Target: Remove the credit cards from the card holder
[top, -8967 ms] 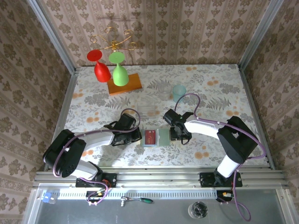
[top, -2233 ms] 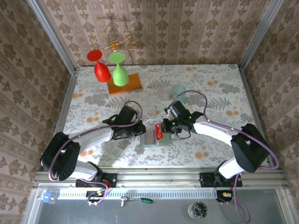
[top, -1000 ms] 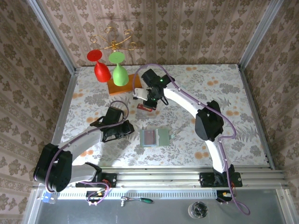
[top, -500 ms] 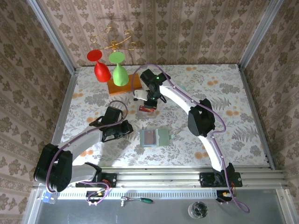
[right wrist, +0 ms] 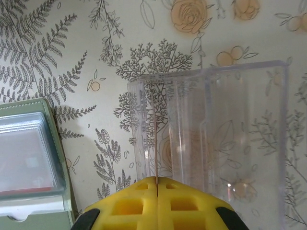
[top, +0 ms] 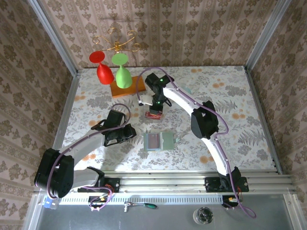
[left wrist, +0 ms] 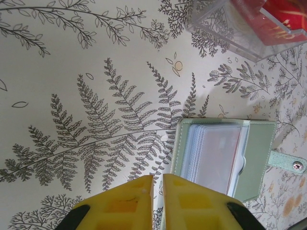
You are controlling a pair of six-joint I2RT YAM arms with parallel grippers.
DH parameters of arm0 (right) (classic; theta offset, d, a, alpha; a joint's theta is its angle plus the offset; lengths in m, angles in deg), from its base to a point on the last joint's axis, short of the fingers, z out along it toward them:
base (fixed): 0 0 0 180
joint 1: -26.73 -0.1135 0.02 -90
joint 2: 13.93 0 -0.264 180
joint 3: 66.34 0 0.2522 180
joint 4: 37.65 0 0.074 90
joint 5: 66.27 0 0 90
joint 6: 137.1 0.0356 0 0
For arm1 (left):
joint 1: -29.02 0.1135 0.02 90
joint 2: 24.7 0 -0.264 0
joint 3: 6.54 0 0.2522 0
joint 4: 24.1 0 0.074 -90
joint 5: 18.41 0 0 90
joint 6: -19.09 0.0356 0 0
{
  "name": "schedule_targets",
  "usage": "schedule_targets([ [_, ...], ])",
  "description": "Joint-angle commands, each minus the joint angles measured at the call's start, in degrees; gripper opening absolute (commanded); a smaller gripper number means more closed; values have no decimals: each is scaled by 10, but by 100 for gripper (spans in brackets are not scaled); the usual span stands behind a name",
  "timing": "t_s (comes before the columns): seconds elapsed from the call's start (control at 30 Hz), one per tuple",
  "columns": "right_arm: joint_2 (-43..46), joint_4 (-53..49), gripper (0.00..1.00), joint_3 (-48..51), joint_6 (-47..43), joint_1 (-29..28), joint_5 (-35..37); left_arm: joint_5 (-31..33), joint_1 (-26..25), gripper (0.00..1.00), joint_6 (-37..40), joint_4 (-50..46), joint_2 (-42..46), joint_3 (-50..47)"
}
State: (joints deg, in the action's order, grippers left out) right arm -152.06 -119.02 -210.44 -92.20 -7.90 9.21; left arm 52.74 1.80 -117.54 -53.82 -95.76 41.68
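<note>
Sage-green card holder: matt, smooth leather-like cover; clear glossy plastic sleeves; shiny metal snap stud.
Clear plastic box: transparent, glossy.
Red credit card: glossy plastic.
Floral table cover: smooth, matt.
Orange board: wood.

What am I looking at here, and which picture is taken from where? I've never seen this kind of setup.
These are two robot arms bolted at the near edge of a table, each ending in a two-finger gripper. The wide picture looks down from above and behind them. The other two come from a camera on each wrist, with that arm's yellow fingers at the bottom.

On the table lie an open green card holder and a clear plastic tray. At the back are an orange board, a red wine glass and a green wine glass.

The right gripper is shut on a red credit card, held at the tray. The left gripper hovers beside the holder, nearly closed and holding nothing.
</note>
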Motion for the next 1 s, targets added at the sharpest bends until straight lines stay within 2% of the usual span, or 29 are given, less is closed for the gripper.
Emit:
schedule_targets([
  [0.0, -16, -29, 0, -20, -7, 3, -20, -2, 6, 15, 7, -8, 12, -11],
  [0.2, -26, -27, 0, -25, -3, 2, -24, 1, 7, 15, 3, -5, 19, -18],
  [0.33, -27, -21, 10, -24, 2, 2, -25, 2, 7, 15, 1, -5, 23, -22],
  [0.5, -25, -22, 15, -38, 8, 3, -15, 3, 7, 15, 2, -5, 27, -25],
  [0.97, 38, 49, 16, -20, 21, 1, 80, 2, 7, 16, 0, 8, 26, -33],
])
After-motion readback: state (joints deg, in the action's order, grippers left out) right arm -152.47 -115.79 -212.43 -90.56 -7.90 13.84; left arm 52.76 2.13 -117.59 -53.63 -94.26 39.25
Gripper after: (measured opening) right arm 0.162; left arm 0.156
